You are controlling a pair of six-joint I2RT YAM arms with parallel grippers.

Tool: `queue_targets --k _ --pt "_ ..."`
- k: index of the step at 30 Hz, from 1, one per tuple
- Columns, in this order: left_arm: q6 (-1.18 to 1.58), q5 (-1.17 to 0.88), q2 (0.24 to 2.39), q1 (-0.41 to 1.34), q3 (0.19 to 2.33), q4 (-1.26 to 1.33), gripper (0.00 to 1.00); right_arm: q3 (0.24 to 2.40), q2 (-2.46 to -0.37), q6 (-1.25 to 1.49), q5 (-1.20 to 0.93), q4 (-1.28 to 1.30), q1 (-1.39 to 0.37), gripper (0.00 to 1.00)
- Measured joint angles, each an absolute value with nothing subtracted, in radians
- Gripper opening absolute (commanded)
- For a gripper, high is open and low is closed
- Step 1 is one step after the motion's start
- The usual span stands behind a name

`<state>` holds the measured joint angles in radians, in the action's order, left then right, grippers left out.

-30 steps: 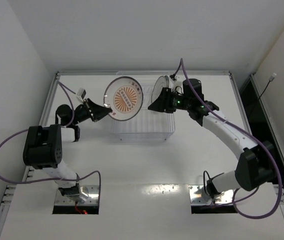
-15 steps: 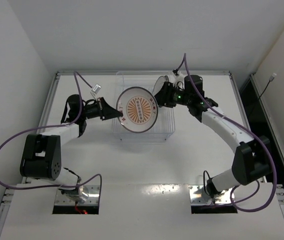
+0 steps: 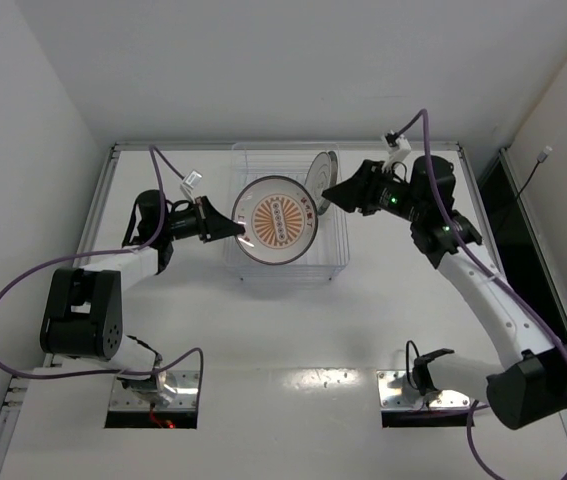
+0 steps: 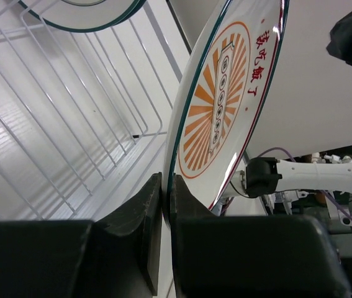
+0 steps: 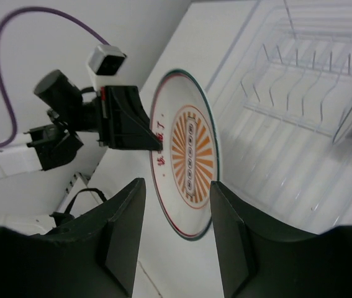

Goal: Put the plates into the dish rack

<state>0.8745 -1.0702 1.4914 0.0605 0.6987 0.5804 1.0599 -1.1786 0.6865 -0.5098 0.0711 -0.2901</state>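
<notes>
The orange sunburst plate [image 3: 276, 220] is held on edge over the clear dish rack [image 3: 338, 262]. My left gripper [image 3: 235, 228] is shut on its left rim; in the left wrist view the jaws [image 4: 166, 198] pinch the rim of the plate [image 4: 225, 93]. A second white plate with a thin dark rim [image 3: 323, 180] stands tilted in the rack's back right part and also shows in the left wrist view [image 4: 95, 9]. My right gripper [image 3: 331, 197] is open and empty, just right of that plate. The right wrist view [image 5: 176, 186] faces the sunburst plate [image 5: 188, 155]. The third plate is in the rack right beside the second, partly hidden by it.
The rack's thin wire slots [image 4: 70, 112] lie below the held plate and also show in the right wrist view [image 5: 300, 93]. White walls close in the table at the back and on both sides. Purple cables trail from both arms.
My left gripper has carried the sunburst plate rightward over the rack. My right gripper has let go of the dark-rimmed plate, now standing in the rack, and has pulled back to the right.
</notes>
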Motion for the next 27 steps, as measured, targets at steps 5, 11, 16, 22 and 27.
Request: queue_targets --k 5,11,16,22,27 --pt "0.868 -1.065 1.491 0.06 0.699 0.572 0.0 0.989 -1.228 0.677 -0.531 0.064 -0.29 0.43" --pt "0.867 -1.066 1.491 0.06 0.699 0.57 0.0 0.923 -1.29 0.68 -0.557 0.061 -0.307 0.43" --pt "0.865 -1.066 1.491 0.06 0.699 0.569 0.0 0.922 -1.311 0.686 -0.573 0.028 -0.348 0.43" --pt "0.869 -1.067 1.491 0.06 0.699 0.57 0.0 0.922 -1.341 0.696 -0.584 -0.001 -0.381 0.2" --pt "0.878 -1.076 1.492 0.06 0.699 0.596 0.0 0.931 -1.398 0.702 -0.561 0.006 -0.387 0.0"
